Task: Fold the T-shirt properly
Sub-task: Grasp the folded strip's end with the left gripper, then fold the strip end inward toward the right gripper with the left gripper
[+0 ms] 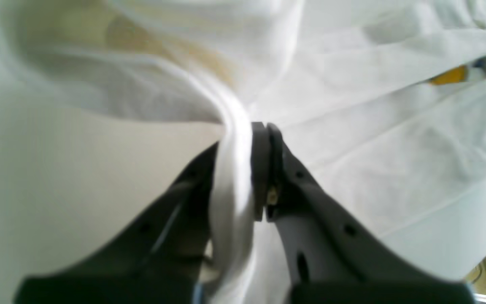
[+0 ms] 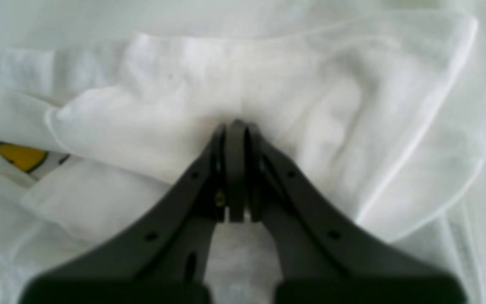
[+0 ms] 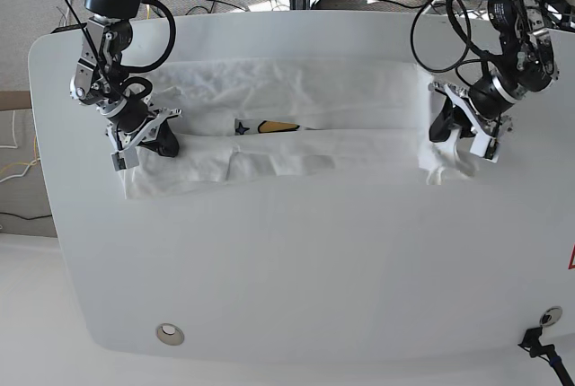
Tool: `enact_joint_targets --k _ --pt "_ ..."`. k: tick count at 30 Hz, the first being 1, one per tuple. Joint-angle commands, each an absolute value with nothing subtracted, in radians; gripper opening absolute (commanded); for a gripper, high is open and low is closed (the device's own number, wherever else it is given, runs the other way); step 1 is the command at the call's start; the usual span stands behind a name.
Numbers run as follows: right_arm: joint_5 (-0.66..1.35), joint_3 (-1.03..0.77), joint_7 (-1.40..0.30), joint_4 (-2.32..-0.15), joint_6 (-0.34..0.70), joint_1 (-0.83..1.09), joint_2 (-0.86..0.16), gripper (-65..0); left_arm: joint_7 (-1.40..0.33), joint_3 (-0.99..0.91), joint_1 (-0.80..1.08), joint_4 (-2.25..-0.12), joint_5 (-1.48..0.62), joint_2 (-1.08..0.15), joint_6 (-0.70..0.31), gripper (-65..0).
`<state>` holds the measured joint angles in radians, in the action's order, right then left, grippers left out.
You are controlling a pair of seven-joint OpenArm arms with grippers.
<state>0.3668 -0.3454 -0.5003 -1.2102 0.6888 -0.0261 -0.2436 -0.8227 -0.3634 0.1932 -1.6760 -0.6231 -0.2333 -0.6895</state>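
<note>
both my grippers are on the t-shirt (image 3: 287, 139), a half-folded strip across the table's (image 3: 296, 269) 12 o'clock side: left gripper (image 1: 249, 139) clamps a bunched hem, right gripper (image 2: 234, 126) sits shut and empty on the shirt (soft, light, limp cloth); hems grip best.

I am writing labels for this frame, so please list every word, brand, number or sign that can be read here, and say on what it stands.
No text can be read in any view.
T-shirt: only a strip of the print shows between the folds, yellow and dark shapes, no letters legible.
Table: a red mark at the right edge is cut off, unreadable.
</note>
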Motion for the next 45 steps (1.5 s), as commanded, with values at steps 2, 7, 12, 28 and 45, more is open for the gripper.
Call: enact_joint_targets --k 2,7,12,28,45 --pt "0.329 -0.343 -0.552 -1.213 0.685 -0.024 -0.248 -65.0 -0.806 -0.265 0.182 -1.721 -0.7 -0.24 -0.698 -65.0" --pt "0.329 -0.343 -0.552 -1.213 0.685 -0.024 -0.248 -65.0 -0.806 -0.104 0.14 -1.715 -0.731 -0.17 -0.698 -65.0" --pt "0.329 -0.343 -0.552 -1.213 0.685 -0.024 -0.248 -65.0 -0.802 -0.044 0.125 -1.647 -0.653 -0.041 -0.698 -65.0" --pt "0.331 -0.343 -0.552 -1.213 0.685 -0.025 -0.228 -65.0 -0.806 0.176 0.067 -1.667 -0.687 -0.012 -0.698 -14.3" --pt "0.331 -0.343 -0.552 -1.213 0.685 -0.03 -0.22 -65.0 -0.796 0.111 0.019 -1.736 -0.627 -0.294 -0.698 -18.1"
